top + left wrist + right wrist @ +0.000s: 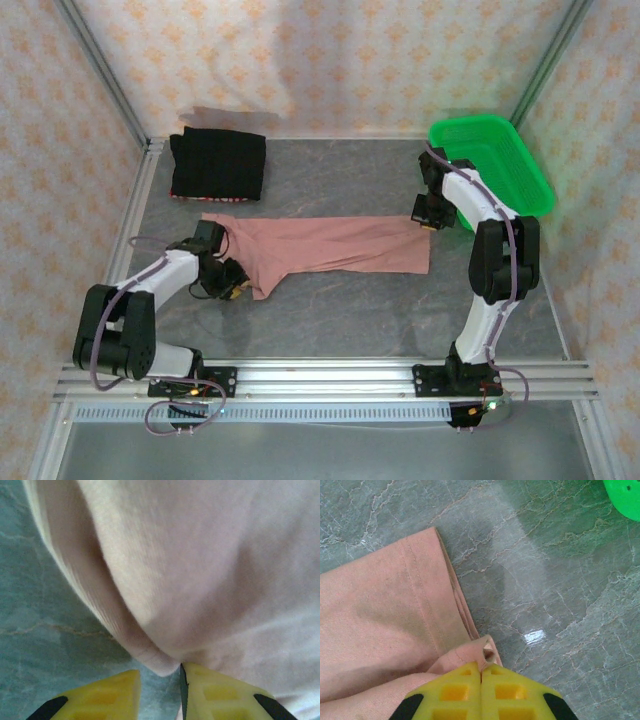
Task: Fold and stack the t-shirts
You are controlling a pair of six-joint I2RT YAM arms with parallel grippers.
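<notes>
The dusty-pink t-shirt [330, 245] lies as a long folded band across the middle of the table, its print hidden. My right gripper [425, 222] is at the band's right end. In the right wrist view that gripper [481, 672] is shut on a bunched corner of the pink shirt [385, 610]. My left gripper [228, 250] is at the band's left end. In the left wrist view this gripper [160, 680] is open, and the hem of the pink cloth [200, 570] hangs just ahead of the gap and lies beyond the right finger. The black t-shirt [218, 165] lies folded at the back left.
A green mesh basket [490, 160] stands at the back right, close behind the right arm. Grey marbled table [350, 310] stretches in front of the pink shirt. Metal frame rails run along the left and near edges.
</notes>
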